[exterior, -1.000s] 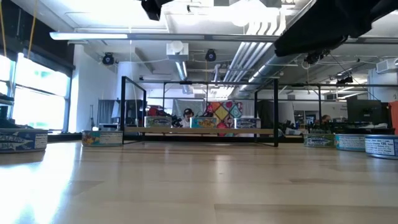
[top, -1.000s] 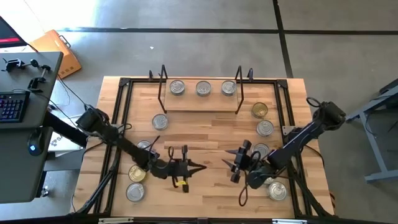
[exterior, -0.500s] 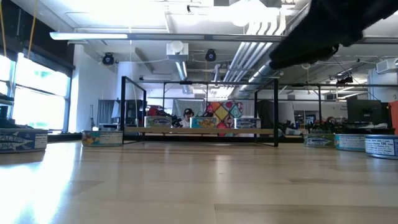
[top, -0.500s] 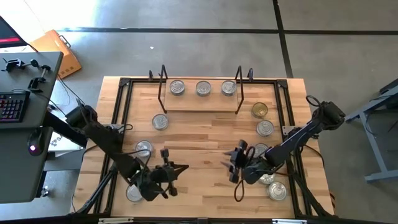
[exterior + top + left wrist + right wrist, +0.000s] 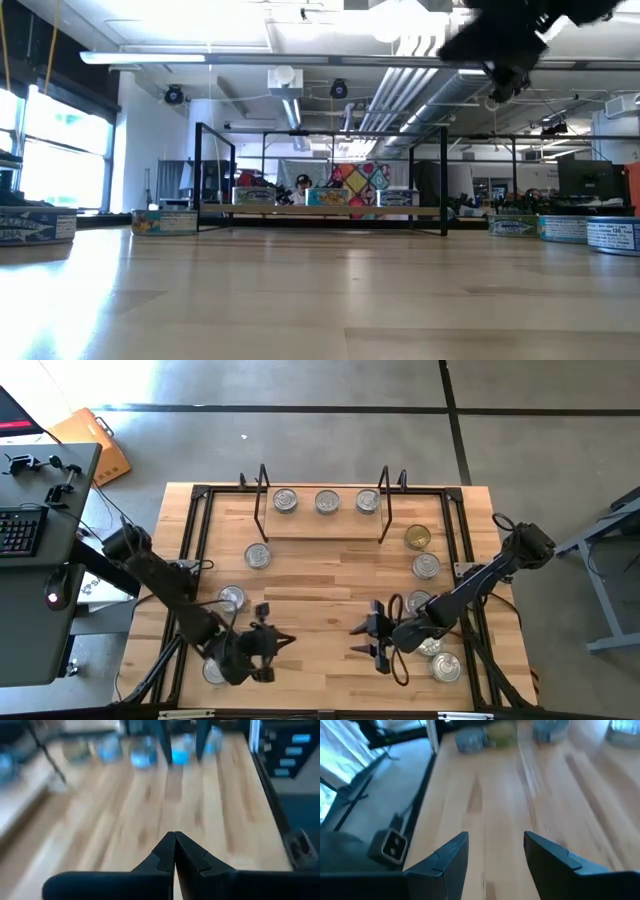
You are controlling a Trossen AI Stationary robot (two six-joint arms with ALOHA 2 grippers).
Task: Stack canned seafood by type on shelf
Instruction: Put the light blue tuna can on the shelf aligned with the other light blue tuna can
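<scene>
Three silver tins [image 5: 326, 502] sit on the shelf [image 5: 322, 525] at upper centre, the rest scattered, while the left gripper [image 5: 281, 643], pressed together, and right gripper [image 5: 358, 639], spread and empty, hover lower-centre, seemingly between picks.

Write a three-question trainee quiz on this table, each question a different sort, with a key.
1. How many tins stand on the shelf?
2. True or false: the left hand is open.
3. The right hand is: A) shut on a tin B) open and holding nothing C) resting on the shelf.

Key: 1. Three, all silver-topped. 2. False; its fingers are shut together, holding nothing. 3. B.
</scene>
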